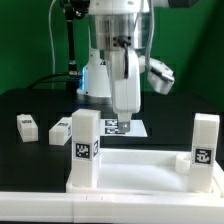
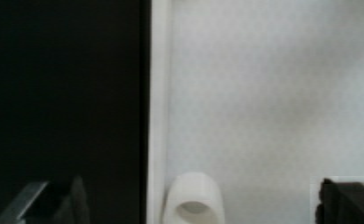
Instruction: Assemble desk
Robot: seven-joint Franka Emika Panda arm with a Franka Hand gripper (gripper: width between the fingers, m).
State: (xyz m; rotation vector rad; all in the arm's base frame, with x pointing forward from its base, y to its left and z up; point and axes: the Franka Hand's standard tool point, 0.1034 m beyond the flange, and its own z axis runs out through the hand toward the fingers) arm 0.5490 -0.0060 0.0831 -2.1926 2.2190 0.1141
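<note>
White plastic square-section legs (image 1: 85,125) with unreadable black-and-white tags (image 1: 84,151) stand upright on the rimmed white tabletop (image 1: 140,172), lower frame; tool (image 2: 197,203) jaws apart, apparently empty.

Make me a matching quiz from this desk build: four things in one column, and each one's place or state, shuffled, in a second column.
Column one:
1. jaws
2. marker board
3. leg at the exterior view's far left
4. leg at the exterior view's far right

Column two:
A. standing upright on the tabletop
B. lying flat behind the tabletop
C. wide open
D. lying on its side, off the tabletop

Pairs: 1-C, 2-B, 3-D, 4-A
</note>
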